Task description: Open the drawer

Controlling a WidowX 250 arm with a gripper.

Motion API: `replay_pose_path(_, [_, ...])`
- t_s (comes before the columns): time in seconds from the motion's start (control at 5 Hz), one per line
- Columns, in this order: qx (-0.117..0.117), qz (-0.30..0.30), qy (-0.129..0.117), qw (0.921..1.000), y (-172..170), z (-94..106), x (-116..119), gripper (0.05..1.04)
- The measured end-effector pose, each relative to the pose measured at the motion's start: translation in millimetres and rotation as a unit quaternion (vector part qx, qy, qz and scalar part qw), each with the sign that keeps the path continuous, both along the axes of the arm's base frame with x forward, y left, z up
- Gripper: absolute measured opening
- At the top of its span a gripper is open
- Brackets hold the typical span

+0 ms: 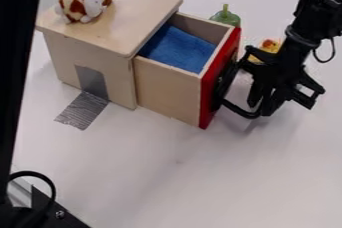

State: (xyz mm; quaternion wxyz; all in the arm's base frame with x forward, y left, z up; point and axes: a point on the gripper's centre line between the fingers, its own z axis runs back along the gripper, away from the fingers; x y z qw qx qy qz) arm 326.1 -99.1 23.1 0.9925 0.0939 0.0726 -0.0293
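Note:
At the right, my black gripper (272, 77) hangs low beside the red front of the drawer (212, 92), against or very near its dark handle (226, 83). Black gripper and black handle overlap here, so I cannot tell whether they touch. The drawer stands pulled well out of the light wooden box (100, 59), and its inside shows a blue cloth lining (177, 48).
A brown-and-white plush toy (85, 1) sits on top of the box. Behind the drawer is a green bottle-like object (226, 17), with a small yellow-orange item (270, 46) beside the arm. Grey tape (83, 109) runs from the box onto the white table (174, 172).

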Motion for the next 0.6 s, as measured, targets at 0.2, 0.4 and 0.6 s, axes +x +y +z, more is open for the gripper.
replay_pose_path(0.2, [-0.009, 0.004, -0.042, 0.9991, -5, 38.9, 3, 0.684])
replay_pose_path(0.4, [-0.028, 0.004, -0.091, 0.9955, -12, 81.7, 10, 0.969])
replay_pose_path(0.6, [-0.054, 0.012, -0.100, 0.9935, -18, 93.0, 7, 0.999])
